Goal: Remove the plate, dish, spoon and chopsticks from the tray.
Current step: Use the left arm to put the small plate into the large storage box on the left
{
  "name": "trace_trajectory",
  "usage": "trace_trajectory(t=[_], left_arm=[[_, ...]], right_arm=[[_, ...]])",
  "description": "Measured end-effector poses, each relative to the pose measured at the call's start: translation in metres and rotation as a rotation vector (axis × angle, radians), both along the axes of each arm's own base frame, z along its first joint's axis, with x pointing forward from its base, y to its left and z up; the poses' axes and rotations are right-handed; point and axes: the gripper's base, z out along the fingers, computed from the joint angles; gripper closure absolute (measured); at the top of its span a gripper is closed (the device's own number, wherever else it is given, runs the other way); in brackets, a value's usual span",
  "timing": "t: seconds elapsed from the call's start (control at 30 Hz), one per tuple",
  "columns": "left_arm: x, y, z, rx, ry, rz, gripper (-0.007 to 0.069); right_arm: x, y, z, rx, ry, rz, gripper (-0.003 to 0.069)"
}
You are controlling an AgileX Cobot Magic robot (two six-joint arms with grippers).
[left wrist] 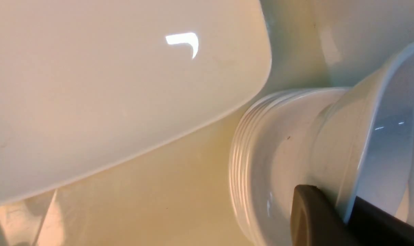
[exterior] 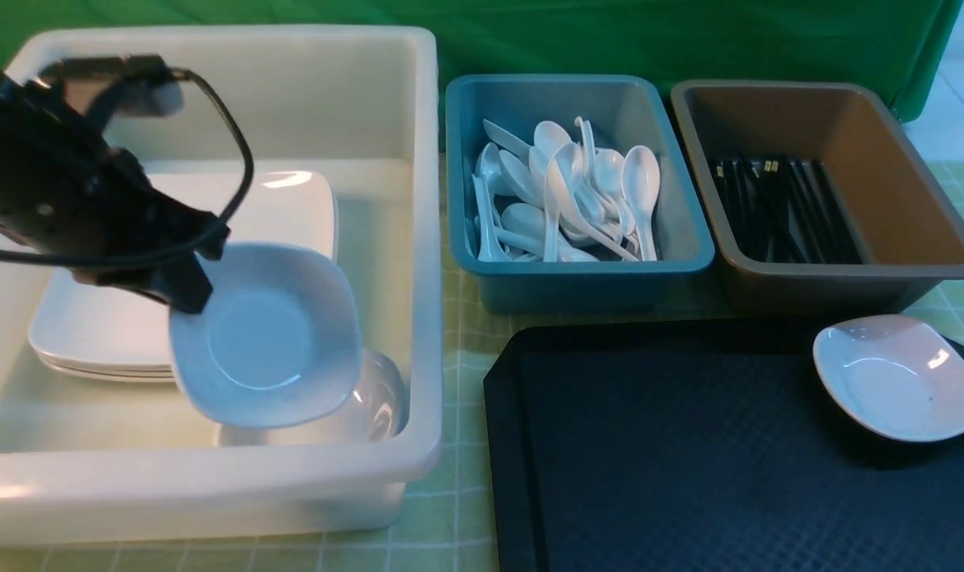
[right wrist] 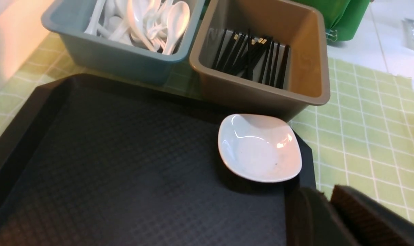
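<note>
My left gripper (exterior: 186, 292) is shut on the rim of a small white squarish dish (exterior: 267, 334) and holds it tilted inside the white tub (exterior: 418, 238), just above a stack of like dishes (exterior: 380, 393). The left wrist view shows the fingers (left wrist: 312, 215) pinching that dish's rim (left wrist: 387, 130) over the stack (left wrist: 261, 153). Large white plates (exterior: 100, 334) lie stacked in the tub. The black tray (exterior: 688, 461) holds only a second small dish (exterior: 899, 377) at its far right corner. My right gripper (right wrist: 329, 201) is shut and empty, near that dish (right wrist: 258, 148).
A teal tub (exterior: 672, 262) behind the tray holds several white spoons (exterior: 577, 191). A brown tub (exterior: 911, 191) to its right holds black chopsticks (exterior: 783, 210). A green checked cloth (right wrist: 363, 112) covers the table. A green curtain hangs at the back.
</note>
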Motion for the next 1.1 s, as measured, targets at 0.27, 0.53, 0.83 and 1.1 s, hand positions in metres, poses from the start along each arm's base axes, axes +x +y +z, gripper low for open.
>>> trace_trajectory(t=[0.27,0.53,0.83,1.1], left_arm=[[0.015,-0.005,-0.028,-0.027,0.067,-0.058,0.0615],[0.023,-0.005,-0.041,-0.019,0.077,-0.089,0.061],[0.031,-0.005,-0.044,-0.011,0.02,-0.085,0.043],[0.032,-0.005,-0.044,-0.017,0.008,-0.078,0.0232]], right_arm=[[0.0,0.0,0.0,0.001,0.0,0.0,0.0586],[0.0,0.0,0.0,0.001,0.0,0.0,0.0578],[0.0,0.0,0.0,0.0,0.001,0.0,0.0567],[0.0,0.0,0.0,0.001,0.001,0.0,0.0554]])
